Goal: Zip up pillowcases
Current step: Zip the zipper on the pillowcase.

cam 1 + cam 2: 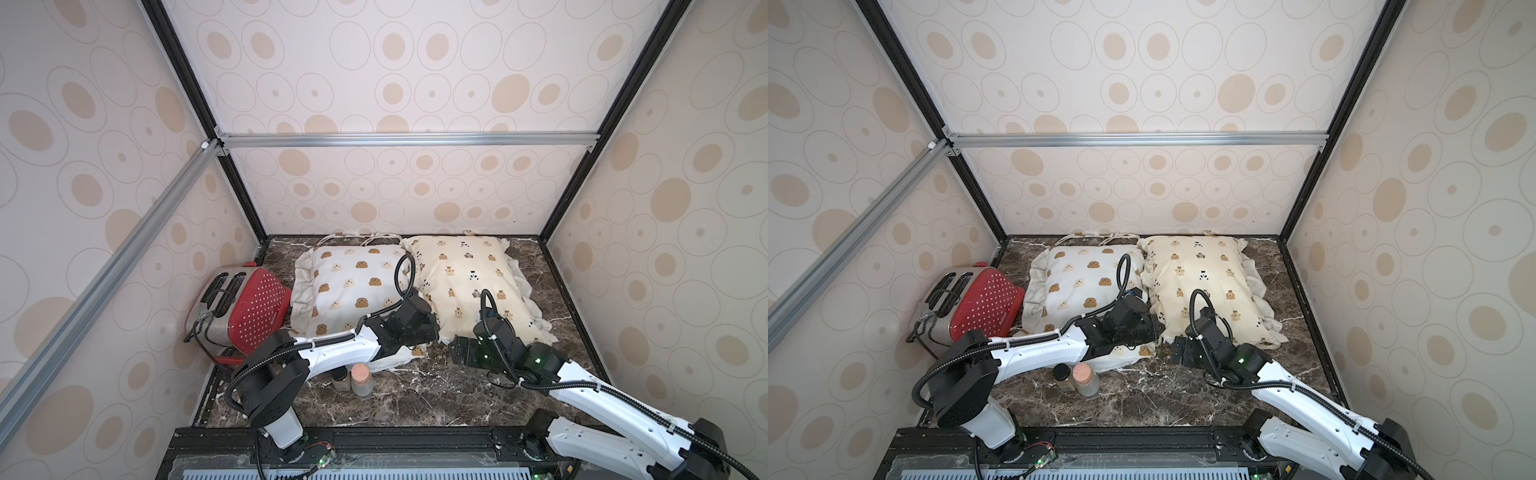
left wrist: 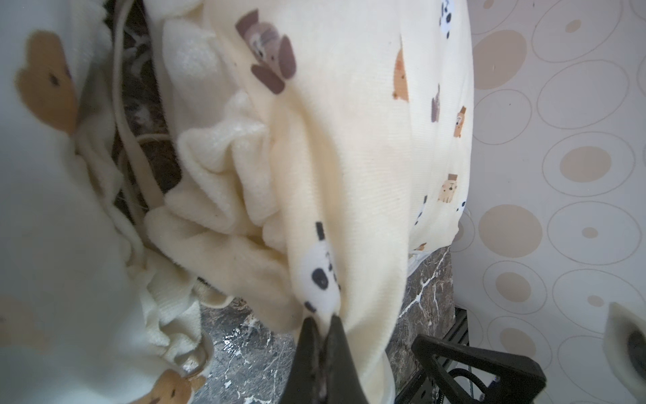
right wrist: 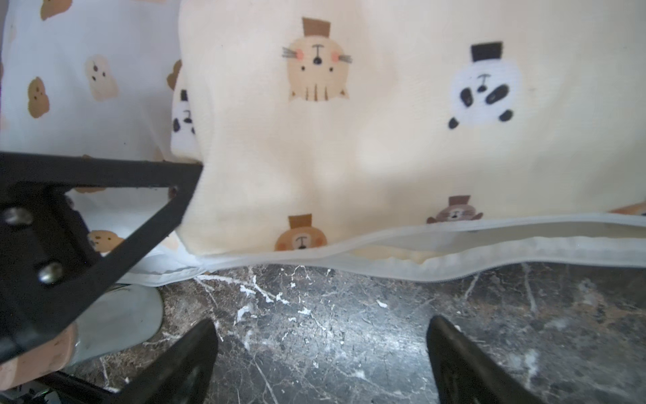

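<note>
Left gripper and right gripper meet at the near corner of the cream-yellow pillowcase.
In both top views that pillowcase lies at the back right of the marble table, just beside the white pillowcase. In the left wrist view the fingers are pressed together, pinching a fold of cream-yellow fabric by a panda print. In the right wrist view the right gripper's jaws stand spread and empty over the table, facing the gaping zipper; no slider shows. Likely risks: the fabric pinch slips under a pull and the cover bunches, or the spread jaws close on tape, not slider.
</note>
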Action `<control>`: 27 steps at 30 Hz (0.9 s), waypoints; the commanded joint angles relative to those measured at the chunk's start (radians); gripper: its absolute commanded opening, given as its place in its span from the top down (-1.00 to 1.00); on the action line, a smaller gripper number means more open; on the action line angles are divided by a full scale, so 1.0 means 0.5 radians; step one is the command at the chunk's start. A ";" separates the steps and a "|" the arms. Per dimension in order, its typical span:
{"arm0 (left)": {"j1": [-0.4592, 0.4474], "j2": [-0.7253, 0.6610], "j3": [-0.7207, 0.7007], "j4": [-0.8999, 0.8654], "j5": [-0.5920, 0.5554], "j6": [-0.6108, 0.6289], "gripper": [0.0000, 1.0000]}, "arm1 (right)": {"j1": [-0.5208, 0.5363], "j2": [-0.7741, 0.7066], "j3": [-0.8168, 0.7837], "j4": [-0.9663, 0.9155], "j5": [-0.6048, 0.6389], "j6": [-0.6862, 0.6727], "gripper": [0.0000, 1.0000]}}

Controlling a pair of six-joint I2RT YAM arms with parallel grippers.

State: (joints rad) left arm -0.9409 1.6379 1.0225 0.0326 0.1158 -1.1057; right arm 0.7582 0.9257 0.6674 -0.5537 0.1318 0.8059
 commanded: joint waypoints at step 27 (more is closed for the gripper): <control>-0.021 -0.061 0.118 0.015 0.068 0.021 1.00 | 0.005 0.237 -0.250 0.906 -0.391 -0.325 0.33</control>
State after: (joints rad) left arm -0.9409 1.6379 1.0611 0.0135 0.1410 -1.0931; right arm 0.7582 1.0721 0.5636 -0.1310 -0.1120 0.6704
